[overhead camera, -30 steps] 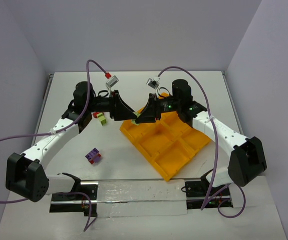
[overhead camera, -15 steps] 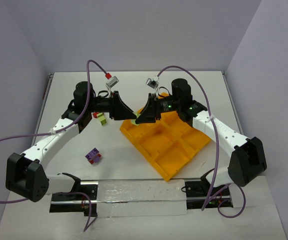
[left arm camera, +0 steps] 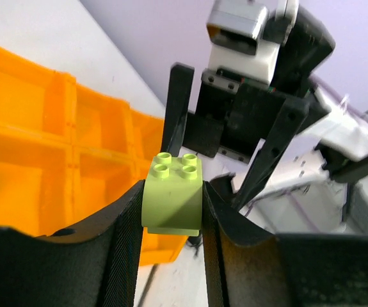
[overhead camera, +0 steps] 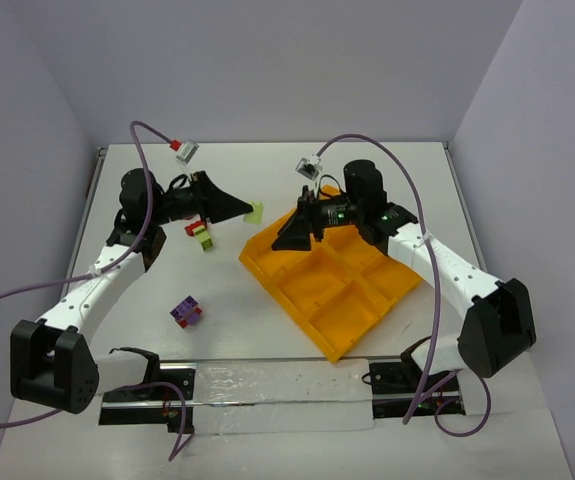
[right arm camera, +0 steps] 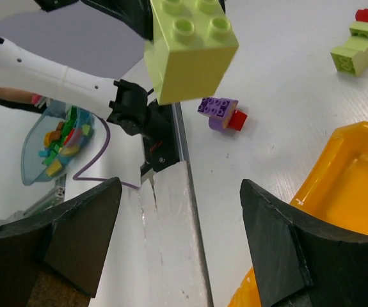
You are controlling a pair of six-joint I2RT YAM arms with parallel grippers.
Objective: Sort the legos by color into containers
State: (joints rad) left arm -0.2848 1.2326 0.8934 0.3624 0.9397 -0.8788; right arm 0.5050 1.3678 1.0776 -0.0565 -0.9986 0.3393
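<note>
A white counter (overhead camera: 267, 160) is seen from above, with two arms reaching in from its near edge. A single yellow-green brick (left arm camera: 172, 192), two studs by two, is clamped between the black fingers of the left pincer (left arm camera: 173, 214), and its studs face up in the left wrist view. From above, the brick is found at about 12 o'clock from the counter's centre. It is held clear of the surface, just off the far-left corner of the orange tray (overhead camera: 352, 300). The tray is set at an angle at about 3 o'clock, and its compartments are divided by raised walls.

The right pincer (right arm camera: 180, 192) is spread wide with nothing between its fingers. It is positioned over the tray's far-left corner and is pointed at the held brick, with a short gap between the two pincers. In the right wrist view the brick is seen at 12 o'clock, above and beyond the open fingers.

Two clumps are seen on the counter outside the tray. A red and yellow-green clump (overhead camera: 200, 232) is placed at about 10 o'clock, near the left pincer. A purple and red clump (overhead camera: 186, 311) is placed at about 9 o'clock, well apart from the tray. Beyond the near edge of the counter, a clear bowl (right arm camera: 52, 144) of mixed-colour bricks is glimpsed in the right wrist view.
</note>
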